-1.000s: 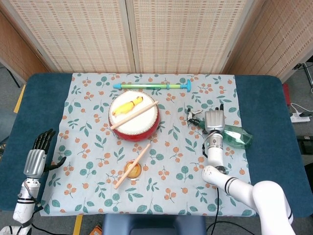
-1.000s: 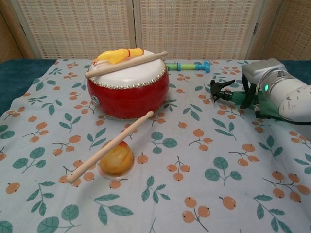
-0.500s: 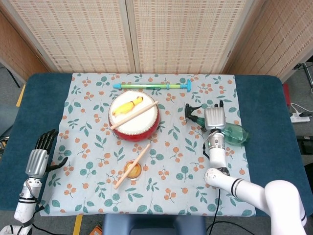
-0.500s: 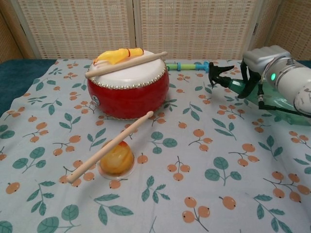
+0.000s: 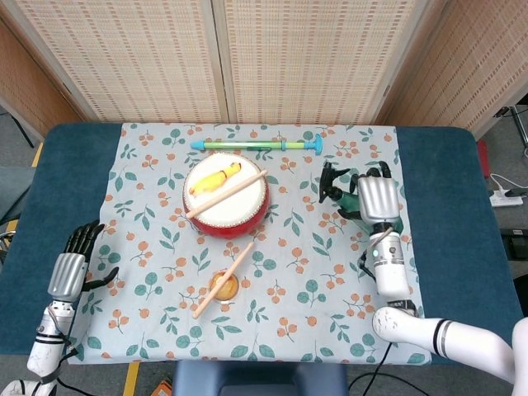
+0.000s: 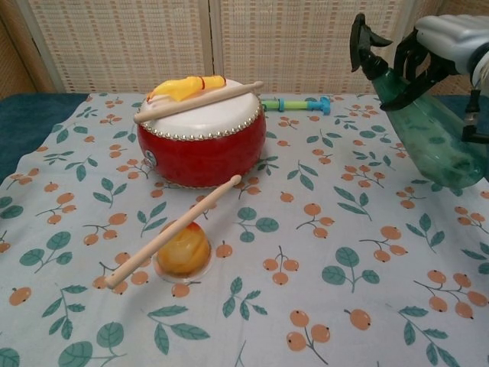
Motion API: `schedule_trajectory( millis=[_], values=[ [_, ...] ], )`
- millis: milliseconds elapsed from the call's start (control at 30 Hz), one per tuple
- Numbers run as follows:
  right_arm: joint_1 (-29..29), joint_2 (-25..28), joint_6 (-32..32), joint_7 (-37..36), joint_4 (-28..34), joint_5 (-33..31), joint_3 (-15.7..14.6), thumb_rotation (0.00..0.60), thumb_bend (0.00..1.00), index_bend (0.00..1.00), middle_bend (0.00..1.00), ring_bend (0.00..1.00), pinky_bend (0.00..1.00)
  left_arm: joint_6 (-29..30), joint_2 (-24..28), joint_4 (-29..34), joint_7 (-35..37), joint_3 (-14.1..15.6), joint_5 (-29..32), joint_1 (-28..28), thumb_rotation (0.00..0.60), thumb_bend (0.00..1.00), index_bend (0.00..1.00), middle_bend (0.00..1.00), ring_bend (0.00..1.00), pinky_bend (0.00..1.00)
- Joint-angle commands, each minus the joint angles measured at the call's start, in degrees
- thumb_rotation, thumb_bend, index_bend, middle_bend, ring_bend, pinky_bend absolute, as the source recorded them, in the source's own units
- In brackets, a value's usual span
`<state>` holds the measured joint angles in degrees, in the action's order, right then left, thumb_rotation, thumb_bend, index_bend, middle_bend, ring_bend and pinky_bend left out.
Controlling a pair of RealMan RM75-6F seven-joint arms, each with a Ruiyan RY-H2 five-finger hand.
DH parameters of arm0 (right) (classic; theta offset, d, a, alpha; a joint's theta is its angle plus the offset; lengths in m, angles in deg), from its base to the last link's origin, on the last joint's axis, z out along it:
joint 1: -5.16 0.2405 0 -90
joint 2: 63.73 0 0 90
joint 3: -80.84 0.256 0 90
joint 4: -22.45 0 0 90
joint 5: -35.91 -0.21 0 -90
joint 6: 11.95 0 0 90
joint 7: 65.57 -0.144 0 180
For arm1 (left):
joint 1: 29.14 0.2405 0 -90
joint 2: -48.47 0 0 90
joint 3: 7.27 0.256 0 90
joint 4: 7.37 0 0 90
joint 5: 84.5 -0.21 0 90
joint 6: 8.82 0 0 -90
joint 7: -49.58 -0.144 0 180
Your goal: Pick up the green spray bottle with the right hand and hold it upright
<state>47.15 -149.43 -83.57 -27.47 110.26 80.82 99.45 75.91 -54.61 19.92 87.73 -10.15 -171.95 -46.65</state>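
Two hands in frame. Right hand (image 6: 451, 34) at upper right of chest view, fingers (image 6: 416, 57) wrapped round neck of green spray bottle (image 6: 428, 130); bottle clear of the surface, tilted, black trigger head (image 6: 365, 44) up and toward the left, body slanting down to the right. From head view, same right hand (image 5: 378, 198) over right part of floral cloth (image 5: 165, 272), bottle mostly hidden beneath it, black trigger head (image 5: 332, 183) showing to its left.

Left hand (image 5: 70, 268) low at left edge of cloth, over blue surface (image 5: 49, 165); fingers apart, nothing held.

Red drum (image 6: 202, 138) near centre of cloth, white skin up. Yellow toy (image 6: 183, 88) and drumstick (image 6: 199, 102) lying across the skin. Second drumstick (image 6: 172, 231) in front of drum, resting aslant on orange domed object (image 6: 183, 251). Green-and-blue rod (image 5: 256, 145) lying behind drum, near far edge of cloth. Woven screen panels (image 5: 223, 58) behind.
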Motion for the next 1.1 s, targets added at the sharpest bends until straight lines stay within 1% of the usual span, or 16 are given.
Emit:
schedule_trajectory(
  millis=[33,100,200,233,300,333,400,433,500,533,700,733,833,933,1100],
  values=[
    [-3.09,1.46,-1.82,-7.94,2.02,5.11,0.04,0.600,0.09,0.67,0.54,0.27,0.13,-0.20,-0.10,-0.09,-0.22,0.04,0.01,-0.03,0.600,0.22,0.00,0.00,0.00,0.03],
    [-4.50,1.56,-2.96,-12.96,2.33,8.27,0.07,0.600,0.09,0.67,0.54,0.28,0.13,-0.36,-0.18,-0.16,-0.36,0.09,-0.01,-0.07,0.600,0.22,0.00,0.00,0.00,0.03],
    [-6.61,1.10,-5.34,-22.23,1.37,14.86,-0.22,0.600,0.10,0.67,0.54,0.28,0.13,-0.50,-0.34,-0.31,-0.65,0.15,-0.04,-0.14,0.600,0.23,0.00,0.00,0.00,0.03],
    [-7.25,0.77,-6.37,-26.11,0.35,17.97,-0.53,0.600,0.10,0.67,0.54,0.29,0.13,-0.48,-0.40,-0.38,-0.73,0.21,-0.08,-0.11,0.600,0.22,0.00,0.00,0.00,0.03],
    [-8.03,0.05,-7.89,-31.95,-1.76,22.04,-0.84,0.600,0.10,0.66,0.54,0.29,0.14,-0.61,-0.51,-0.48,-0.86,0.20,-0.07,-0.19,0.600,0.22,0.00,0.00,0.00,0.03],
    [-8.41,-0.71,-8.95,-36.05,-3.59,24.49,-0.92,0.600,0.09,0.66,0.54,0.29,0.14,-0.56,-0.57,-0.51,-0.90,0.22,-0.08,-0.17,0.600,0.22,0.00,0.00,0.00,0.03],
    [-8.87,-2.35,-10.17,-42.37,-6.91,27.05,-0.93,0.600,0.10,0.66,0.54,0.29,0.14,-0.55,-0.61,-0.53,-0.91,0.21,-0.07,-0.17,0.600,0.22,0.00,0.00,0.00,0.03],
    [-9.02,-3.66,-10.58,-46.84,-9.43,28.32,-0.91,0.600,0.10,0.66,0.54,0.29,0.14,-0.59,-0.64,-0.59,-0.94,0.20,-0.05,-0.18,0.600,0.22,0.00,0.00,0.00,0.03],
    [-9.15,-5.81,-10.50,-54.64,-13.56,29.62,-0.84,0.600,0.10,0.66,0.54,0.29,0.14,-0.73,-0.68,-0.67,-0.97,0.24,-0.04,-0.19,0.600,0.22,0.00,0.00,0.00,0.03],
    [-9.15,-7.33,-10.21,-58.85,-16.66,29.93,-0.74,0.600,0.10,0.66,0.54,0.29,0.14,-0.80,-0.70,-0.72,-0.98,0.24,-0.01,-0.16,0.600,0.22,0.00,0.00,0.00,0.03],
    [-8.26,-14.14,-9.70,-73.08,-31.41,32.84,-1.70,0.600,0.09,0.66,0.54,0.29,0.14,-1.35,-0.90,-1.04,-1.09,0.25,0.08,-0.31,0.600,0.22,0.00,0.00,0.00,0.03],
    [-7.93,-15.87,-9.58,-76.08,-35.25,33.39,-1.90,0.600,0.10,0.66,0.54,0.29,0.14,-1.46,-0.97,-1.12,-1.10,0.25,0.09,-0.35,0.600,0.22,0.00,0.00,0.00,0.03],
    [-6.97,-19.85,-8.08,-83.01,-43.58,34.02,-2.33,0.600,0.10,0.66,0.54,0.29,0.14,-1.71,-1.09,-1.30,-1.17,0.26,0.14,-0.41,0.600,0.22,0.00,0.00,0.00,0.03],
    [-6.12,-22.86,-6.79,-87.35,-49.64,34.17,-2.41,0.600,0.10,0.66,0.54,0.29,0.14,-1.96,-1.25,-1.51,-1.18,0.22,0.23,-0.45,0.600,0.22,0.00,0.00,0.00,0.03],
    [-5.00,-25.69,-6.91,-90.65,-55.13,34.40,-1.92,0.600,0.09,0.66,0.54,0.29,0.14,-2.36,-1.39,-1.76,-1.02,0.29,0.21,-0.64,0.600,0.22,0.00,0.00,0.00,0.03]
  ],
)
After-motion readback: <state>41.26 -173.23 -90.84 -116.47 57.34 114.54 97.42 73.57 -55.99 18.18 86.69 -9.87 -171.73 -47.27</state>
